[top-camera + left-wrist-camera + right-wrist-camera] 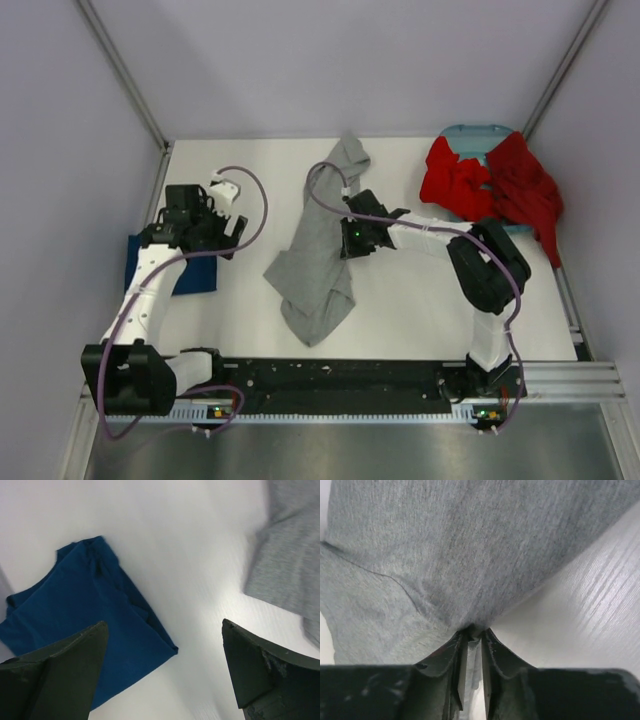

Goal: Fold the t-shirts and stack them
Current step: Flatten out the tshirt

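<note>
In the middle of the table [420,300], your right gripper [472,636] is pinched tight on a fold of the grey shirt [318,268], which lies crumpled in a long strip. Your left gripper [164,626] stands wide apart above the table, holding nothing. You have the folded blue shirt [75,610] just below it, near the left edge. The red shirts [490,185] lie heaped at the far right, partly over a teal basket [478,133].

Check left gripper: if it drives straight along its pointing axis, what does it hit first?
Most likely bare table, in the gap between the folded blue shirt and the grey shirt. The left gripper is open; the blue shirt's edge lies close, and depth is unclear.
</note>
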Robot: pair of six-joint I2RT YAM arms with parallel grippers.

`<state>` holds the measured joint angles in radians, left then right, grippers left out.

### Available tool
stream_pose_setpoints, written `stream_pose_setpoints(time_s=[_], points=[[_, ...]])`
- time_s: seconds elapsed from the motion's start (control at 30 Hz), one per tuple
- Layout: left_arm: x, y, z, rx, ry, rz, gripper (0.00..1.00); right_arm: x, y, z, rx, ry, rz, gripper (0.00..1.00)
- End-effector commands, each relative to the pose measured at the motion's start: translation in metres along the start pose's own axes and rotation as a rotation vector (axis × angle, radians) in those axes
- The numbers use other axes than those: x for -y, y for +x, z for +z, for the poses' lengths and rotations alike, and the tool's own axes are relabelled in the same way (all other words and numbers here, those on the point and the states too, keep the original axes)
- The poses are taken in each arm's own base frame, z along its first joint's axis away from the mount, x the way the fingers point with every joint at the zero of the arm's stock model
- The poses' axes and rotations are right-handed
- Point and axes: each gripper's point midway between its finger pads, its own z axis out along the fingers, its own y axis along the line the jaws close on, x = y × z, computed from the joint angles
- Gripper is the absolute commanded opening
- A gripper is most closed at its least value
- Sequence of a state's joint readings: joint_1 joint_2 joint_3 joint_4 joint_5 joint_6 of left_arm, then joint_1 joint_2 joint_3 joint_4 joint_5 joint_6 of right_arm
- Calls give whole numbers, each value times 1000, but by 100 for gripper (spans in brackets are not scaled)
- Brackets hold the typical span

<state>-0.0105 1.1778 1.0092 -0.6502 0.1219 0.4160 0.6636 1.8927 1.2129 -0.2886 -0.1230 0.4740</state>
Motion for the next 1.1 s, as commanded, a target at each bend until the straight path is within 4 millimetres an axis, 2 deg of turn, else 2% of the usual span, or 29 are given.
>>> stream_pose_setpoints(time_s=[0.0, 0.03, 0.13, 0.27, 0.43, 0.57, 0.67, 0.73, 0.8, 0.9, 1.07], points=[[48, -3, -13, 39, 267, 70, 98, -18, -40, -6, 123, -49, -35, 4], [59, -3, -17, 41, 324, 100, 98, -19, -46, -12, 144, -47, -50, 0], [89, -4, -29, 63, 420, 220, 97, -29, -72, -43, 230, -58, -88, 0], [137, 2, -40, 46, 559, 375, 96, -35, -99, -100, 342, -78, -88, 0], [214, 27, -51, -12, 758, 627, 95, -14, -96, -132, 371, -119, -13, 0], [284, 53, -61, 11, 868, 902, 96, 7, -108, -162, 459, -118, 47, 0], [318, 66, -53, -18, 878, 1010, 97, 21, -117, -175, 496, -108, 76, 0], [327, 70, -38, -55, 841, 1035, 97, 28, -120, -182, 514, -101, 86, 0], [327, 77, -20, -117, 793, 1035, 97, 35, -124, -190, 532, -97, 100, 0], [324, 97, -3, -201, 772, 1046, 95, 48, -129, -206, 573, -82, 116, 0], [303, 135, 20, -342, 703, 1105, 84, 76, -138, -240, 647, -40, 152, 0]])
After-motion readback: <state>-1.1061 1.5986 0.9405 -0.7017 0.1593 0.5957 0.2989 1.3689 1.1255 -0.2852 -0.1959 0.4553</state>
